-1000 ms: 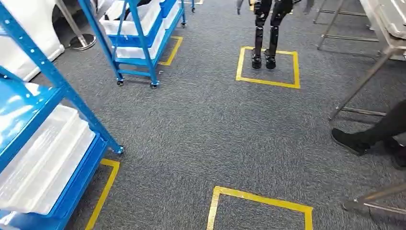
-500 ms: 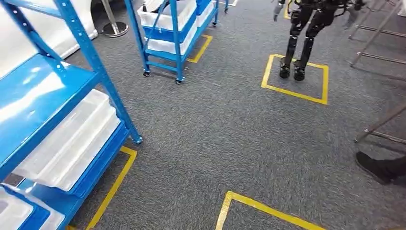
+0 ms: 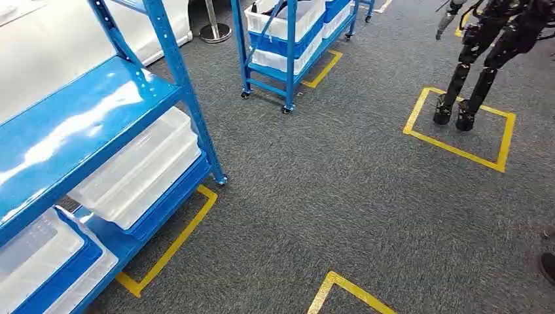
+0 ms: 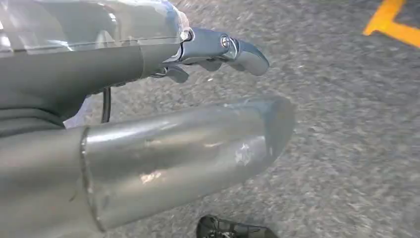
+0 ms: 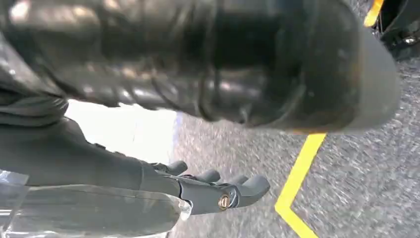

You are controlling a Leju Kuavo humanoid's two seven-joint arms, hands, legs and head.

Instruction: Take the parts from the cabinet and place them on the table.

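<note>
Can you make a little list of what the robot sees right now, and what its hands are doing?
near shelf: blue rack at the left, clear bins on its lower level
far shelf: blue cart on wheels holding white bins
floor: grey carpet with yellow tape squares
other robot: dark legs standing in one yellow square
left hand: holds nothing, hangs above the carpet
right hand: holds nothing, fingers loosely apart, over carpet near a yellow line
parts taken: none yet

Grey carpet (image 3: 314, 196) marked with yellow tape squares (image 3: 458, 127) — blue shelving racks (image 3: 288, 46) (on castors) stand around.
</note>
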